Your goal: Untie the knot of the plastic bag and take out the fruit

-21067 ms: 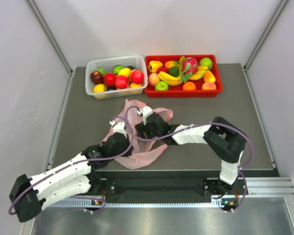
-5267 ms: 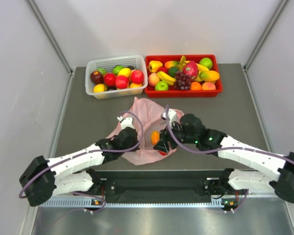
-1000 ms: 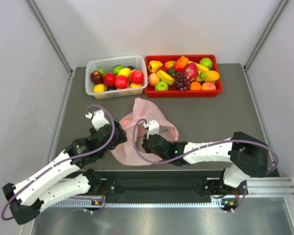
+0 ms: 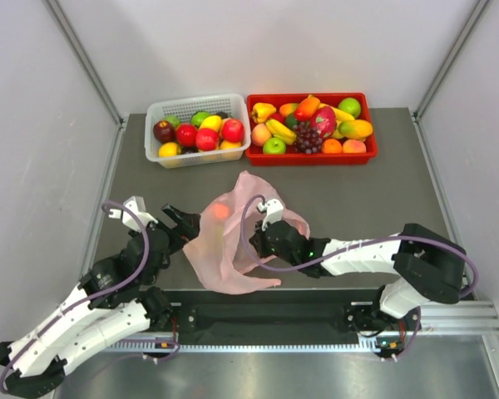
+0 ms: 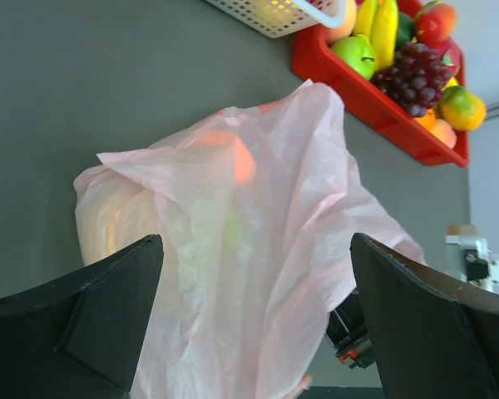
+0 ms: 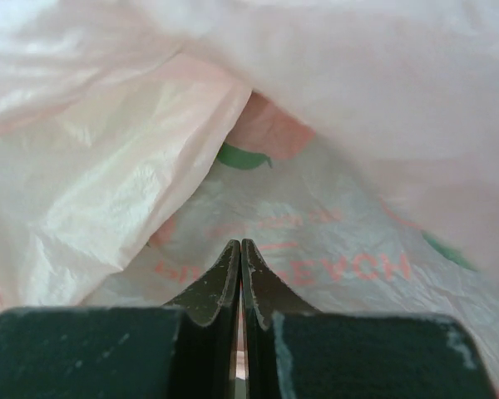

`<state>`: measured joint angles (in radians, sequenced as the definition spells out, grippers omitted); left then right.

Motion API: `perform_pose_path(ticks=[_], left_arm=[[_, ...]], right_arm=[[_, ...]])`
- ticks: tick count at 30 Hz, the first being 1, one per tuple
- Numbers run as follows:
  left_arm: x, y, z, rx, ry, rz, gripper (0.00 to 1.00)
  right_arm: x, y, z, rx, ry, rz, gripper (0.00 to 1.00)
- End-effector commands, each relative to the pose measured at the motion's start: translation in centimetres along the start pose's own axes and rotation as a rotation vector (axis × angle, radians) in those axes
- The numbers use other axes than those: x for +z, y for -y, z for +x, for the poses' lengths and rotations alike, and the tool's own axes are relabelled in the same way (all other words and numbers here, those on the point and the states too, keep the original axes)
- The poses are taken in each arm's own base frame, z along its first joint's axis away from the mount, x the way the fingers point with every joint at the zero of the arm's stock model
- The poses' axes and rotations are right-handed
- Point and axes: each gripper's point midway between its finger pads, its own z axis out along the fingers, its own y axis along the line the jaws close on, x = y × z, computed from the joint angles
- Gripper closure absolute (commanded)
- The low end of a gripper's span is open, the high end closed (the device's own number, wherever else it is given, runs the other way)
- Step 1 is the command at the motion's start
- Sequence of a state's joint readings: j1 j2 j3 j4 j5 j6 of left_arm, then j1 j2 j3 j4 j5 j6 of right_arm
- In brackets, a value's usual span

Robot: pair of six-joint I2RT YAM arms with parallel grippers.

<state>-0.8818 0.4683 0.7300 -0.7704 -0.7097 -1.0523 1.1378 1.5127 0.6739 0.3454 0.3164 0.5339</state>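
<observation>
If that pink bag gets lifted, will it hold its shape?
Probably not: the plastic bag drapes in soft folds, so it looks floppy. It seems thin, likely light. The orange fruit showing through may roll inside and tug it.

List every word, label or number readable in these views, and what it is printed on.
On the plastic bag: red capital letters in the right wrist view, seen mirrored through the plastic and blurred; not readable for certain.
Fainter red line above it: too blurred to read.
Nothing else is readable.
</observation>
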Motion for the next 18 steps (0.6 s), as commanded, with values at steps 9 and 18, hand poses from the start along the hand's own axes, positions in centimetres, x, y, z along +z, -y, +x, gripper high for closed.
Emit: perform_pose_path(ticks=[9, 18], left_arm=[[2.1, -2.5, 2.0, 0.094, -0.037, -0.235, 0.01], [6.8, -3.5, 4.9, 0.159, -0.153, -0.261, 0.01]], right_arm=[[-1.1, 0.2, -3.1, 0.013, 0.083, -0.038, 1.00], [-0.7, -1.6, -3.2, -0.012, 0.062, -0.120, 1.00]])
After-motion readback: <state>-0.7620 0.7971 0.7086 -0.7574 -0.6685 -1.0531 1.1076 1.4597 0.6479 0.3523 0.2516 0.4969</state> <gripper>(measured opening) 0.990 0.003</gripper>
